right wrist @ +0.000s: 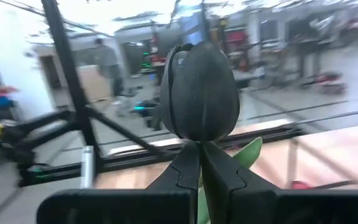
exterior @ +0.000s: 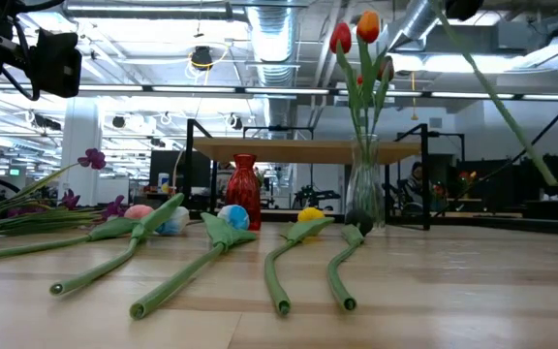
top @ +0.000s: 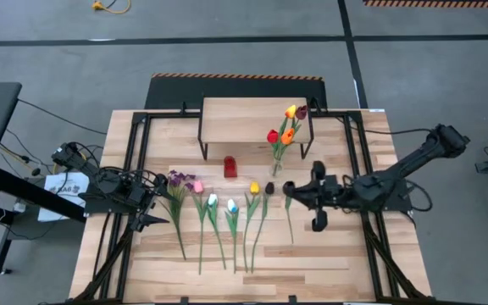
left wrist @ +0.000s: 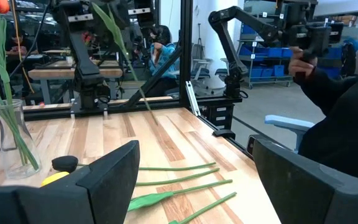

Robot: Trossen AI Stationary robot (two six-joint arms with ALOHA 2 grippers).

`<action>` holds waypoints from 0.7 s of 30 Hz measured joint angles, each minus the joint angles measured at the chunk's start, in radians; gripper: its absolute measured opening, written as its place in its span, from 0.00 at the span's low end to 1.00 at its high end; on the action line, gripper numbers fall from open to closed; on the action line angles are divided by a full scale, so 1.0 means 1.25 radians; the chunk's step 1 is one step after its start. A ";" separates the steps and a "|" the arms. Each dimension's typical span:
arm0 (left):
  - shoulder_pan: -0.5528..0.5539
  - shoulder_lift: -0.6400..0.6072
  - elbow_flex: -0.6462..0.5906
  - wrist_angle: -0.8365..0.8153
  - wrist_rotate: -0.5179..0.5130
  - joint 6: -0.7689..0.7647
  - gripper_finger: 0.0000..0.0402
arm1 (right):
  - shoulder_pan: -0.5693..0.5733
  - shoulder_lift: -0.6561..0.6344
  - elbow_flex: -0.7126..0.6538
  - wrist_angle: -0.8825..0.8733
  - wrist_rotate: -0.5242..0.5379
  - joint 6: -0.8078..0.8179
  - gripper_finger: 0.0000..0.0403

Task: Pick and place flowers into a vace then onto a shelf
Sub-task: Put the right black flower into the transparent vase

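1. The right gripper, right of centre in the high view, was clamped on a dark maroon tulip.
2. The left gripper, at centre-left, stood spread wide and empty.
3. Four flowers filled the glass vase beside the shelf; others lay in a row below.
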 joint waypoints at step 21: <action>0.000 0.000 0.000 0.000 0.000 0.000 0.75 | -0.046 -0.234 0.000 0.038 0.219 -0.396 0.00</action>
